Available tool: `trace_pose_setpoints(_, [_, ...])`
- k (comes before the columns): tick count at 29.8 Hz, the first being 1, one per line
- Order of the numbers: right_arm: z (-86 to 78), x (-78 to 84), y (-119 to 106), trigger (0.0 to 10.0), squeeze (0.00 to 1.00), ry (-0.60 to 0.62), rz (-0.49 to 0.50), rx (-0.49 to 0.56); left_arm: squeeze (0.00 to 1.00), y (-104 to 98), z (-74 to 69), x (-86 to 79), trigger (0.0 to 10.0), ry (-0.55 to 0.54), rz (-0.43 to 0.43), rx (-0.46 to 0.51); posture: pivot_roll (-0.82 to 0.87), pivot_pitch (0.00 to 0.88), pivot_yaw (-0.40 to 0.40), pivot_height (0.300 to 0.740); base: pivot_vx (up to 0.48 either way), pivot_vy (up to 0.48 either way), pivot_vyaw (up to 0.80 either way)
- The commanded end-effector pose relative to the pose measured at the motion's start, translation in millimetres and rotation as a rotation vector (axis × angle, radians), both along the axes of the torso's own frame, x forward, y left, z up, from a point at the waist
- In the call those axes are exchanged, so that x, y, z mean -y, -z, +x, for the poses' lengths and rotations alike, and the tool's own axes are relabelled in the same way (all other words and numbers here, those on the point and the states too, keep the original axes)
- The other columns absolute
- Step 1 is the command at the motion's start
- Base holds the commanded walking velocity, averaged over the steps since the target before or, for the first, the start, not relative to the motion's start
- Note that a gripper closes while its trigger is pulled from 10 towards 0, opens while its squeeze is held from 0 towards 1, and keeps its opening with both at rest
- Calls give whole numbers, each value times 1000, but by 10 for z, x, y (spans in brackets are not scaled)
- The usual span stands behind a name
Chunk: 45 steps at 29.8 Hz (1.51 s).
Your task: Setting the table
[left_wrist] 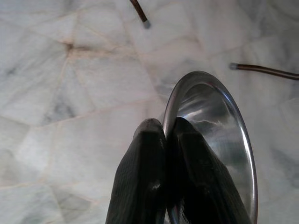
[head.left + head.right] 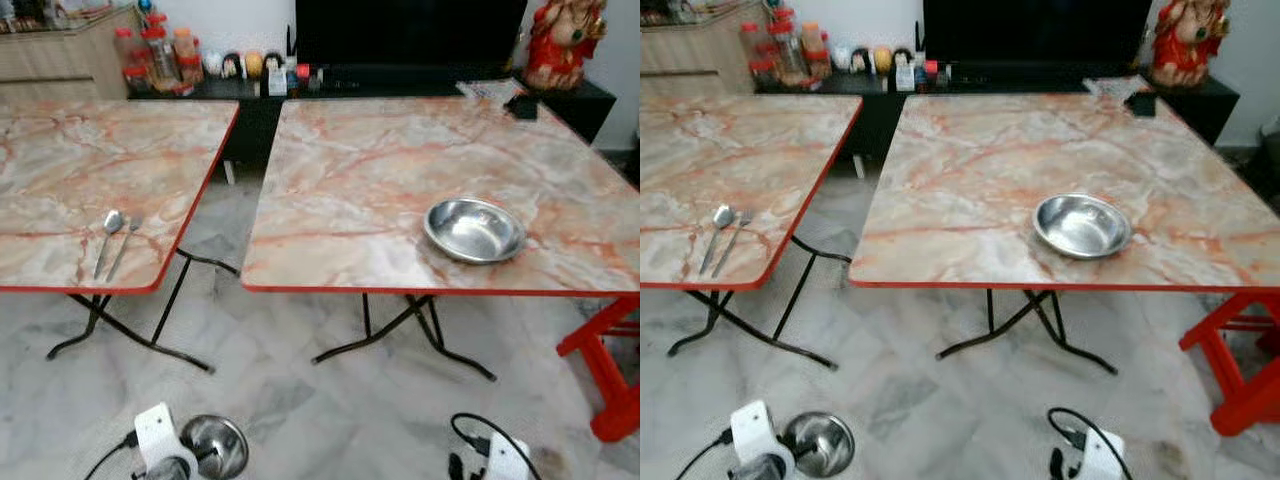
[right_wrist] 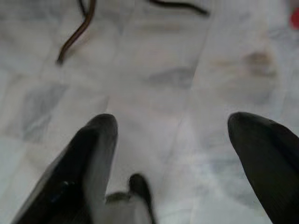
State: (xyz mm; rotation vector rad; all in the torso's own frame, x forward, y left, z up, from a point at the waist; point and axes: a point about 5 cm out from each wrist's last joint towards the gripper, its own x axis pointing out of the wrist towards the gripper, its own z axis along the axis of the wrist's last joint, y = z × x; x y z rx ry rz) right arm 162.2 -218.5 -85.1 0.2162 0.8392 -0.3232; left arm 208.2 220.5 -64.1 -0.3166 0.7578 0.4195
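Observation:
Two marble-patterned folding tables stand side by side. A steel bowl (image 2: 474, 230) rests near the front edge of the right table (image 2: 400, 160). A spoon (image 2: 108, 238) and a fork (image 2: 125, 245) lie together near the front of the left table (image 2: 90, 160). Down at my left side, my left gripper (image 1: 164, 128) is shut on the rim of a second steel bowl (image 2: 215, 445), held low over the floor. My right gripper (image 3: 173, 126) hangs open over the floor with nothing between its fingers.
A gap of marble floor (image 2: 225, 230) separates the tables. A red stool (image 2: 610, 360) stands at the right table's front corner. Behind are a dark TV bench (image 2: 400, 85), jars (image 2: 150, 55), a wooden cabinet (image 2: 60, 55) and a red figurine (image 2: 562, 40).

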Motion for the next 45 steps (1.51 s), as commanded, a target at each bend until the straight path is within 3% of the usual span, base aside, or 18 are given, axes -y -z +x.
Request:
trace_pose_setpoints(1, [20,-88,9,10000,0,-7,21,4,0,2,-39,-83,10000,-13,18,-7,-43,0,-16,740,0,-352,0])
trace_pose_setpoints(9, [5,-84,15,10000,0,-9,19,-1,0,5,-45,-83,10000,5,28,-13,-40,0,-17,740,0,-352,0])
trace_pose_setpoints(13, [4,-87,16,10000,0,-11,19,-2,0,31,-71,-43,10000,58,40,-35,-35,0,-22,740,0,0,0])
trace_pose_setpoints(25, [18,-82,8,10000,0,-22,10,0,0,69,-134,-28,10000,68,50,-64,-34,0,-28,740,0,0,0])
trace_pose_setpoints(45, [9,-68,10,10000,0,-8,14,-1,0,69,-125,-6,10000,80,49,-63,-41,0,-27,740,271,0,104])
